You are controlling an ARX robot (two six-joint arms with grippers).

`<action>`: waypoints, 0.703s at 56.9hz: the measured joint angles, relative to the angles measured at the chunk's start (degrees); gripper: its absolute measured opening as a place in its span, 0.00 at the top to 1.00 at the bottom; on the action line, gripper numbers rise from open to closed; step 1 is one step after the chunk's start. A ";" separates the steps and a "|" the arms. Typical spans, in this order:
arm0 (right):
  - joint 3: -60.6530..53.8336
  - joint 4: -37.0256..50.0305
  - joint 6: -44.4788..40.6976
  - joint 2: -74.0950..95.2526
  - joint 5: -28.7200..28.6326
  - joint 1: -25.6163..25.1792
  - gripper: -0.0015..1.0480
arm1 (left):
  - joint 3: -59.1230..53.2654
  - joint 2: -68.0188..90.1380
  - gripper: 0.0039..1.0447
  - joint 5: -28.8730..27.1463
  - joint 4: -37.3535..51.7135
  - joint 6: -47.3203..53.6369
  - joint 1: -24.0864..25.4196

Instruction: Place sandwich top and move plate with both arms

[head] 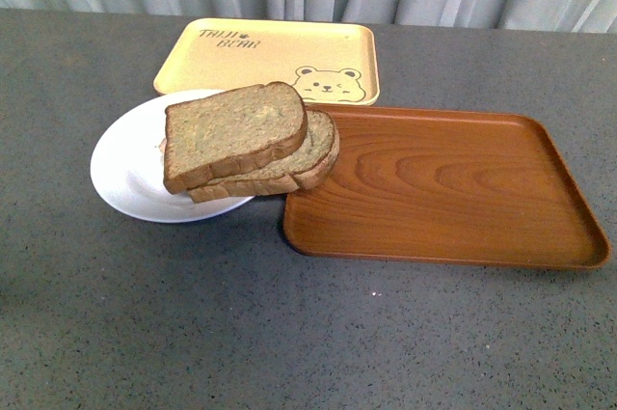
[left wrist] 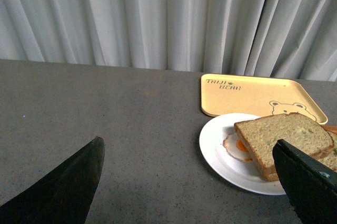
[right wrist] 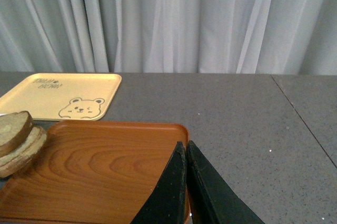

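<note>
The sandwich top sits stacked on the plate, just ahead of the gaping left tool, long axis toward the wooden tray; right tool pinched closed.

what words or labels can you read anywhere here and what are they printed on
"TAIJI" above "BEAR": dark stylised letters on the yellow tray, in a far corner, away from its drawn bear face. The first word's middle letters are not certain.
No other text: the white plate and the wooden tray carry no writing or numbers.
</note>
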 joint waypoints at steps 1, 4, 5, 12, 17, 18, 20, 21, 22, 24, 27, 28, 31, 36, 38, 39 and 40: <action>0.00 -0.48 0.02 -0.50 0.00 0.00 0.98 | 0.00 0.00 0.08 0.00 0.00 0.00 0.00; 0.00 -1.66 0.00 -1.70 0.00 0.02 0.98 | 0.00 0.00 0.08 0.00 0.00 0.00 0.00; 0.00 -2.12 0.00 -2.19 0.00 0.00 0.98 | 0.00 0.00 0.08 0.00 0.00 0.00 0.00; 0.00 -4.46 0.00 -4.59 0.00 0.00 0.98 | 0.00 0.00 0.08 0.00 0.00 0.00 0.00; 0.00 -6.19 0.00 -6.25 0.00 0.00 0.98 | 0.00 0.00 0.08 0.00 0.00 0.00 0.00; 0.00 -6.54 0.00 -6.62 0.00 0.00 0.98 | 0.00 0.00 0.08 0.00 0.00 0.00 0.00; 0.00 -7.06 0.00 -7.17 0.00 0.00 0.98 | 0.00 0.00 0.08 0.00 0.00 0.00 0.00; 0.00 -7.41 0.00 -7.50 0.00 0.00 0.98 | 0.00 0.00 0.08 0.00 0.00 0.00 0.00; 0.00 -7.56 0.00 -7.67 0.00 0.00 0.98 | 0.00 0.00 0.08 0.00 0.00 0.00 0.00; 0.00 -8.22 0.00 -8.31 0.00 0.00 0.98 | 0.00 0.00 0.08 0.00 0.00 0.00 0.00; 0.00 -8.96 0.00 -9.05 0.00 0.00 0.98 | 0.00 0.00 0.08 0.00 0.00 0.00 0.00; 0.00 -9.09 0.00 -9.20 0.00 0.00 0.98 | 0.00 0.00 0.08 0.00 0.00 0.00 0.00; 0.00 -9.81 0.00 -9.88 0.00 0.00 0.98 | 0.00 0.00 0.08 0.00 0.00 0.00 0.00; 0.02 -11.08 0.00 -11.15 0.00 0.00 0.98 | 0.00 0.00 0.08 0.00 0.00 0.00 0.00; 0.02 -13.60 0.00 -13.16 0.04 0.00 0.98 | 0.00 0.00 0.08 0.00 0.00 0.00 0.00; 0.02 -15.98 0.00 -14.69 -0.07 0.00 0.98 | 0.00 0.00 0.08 0.00 0.00 0.00 0.00; 0.02 -17.16 0.00 -15.56 -0.24 0.00 0.98 | 0.00 0.00 0.08 0.00 0.00 0.00 0.00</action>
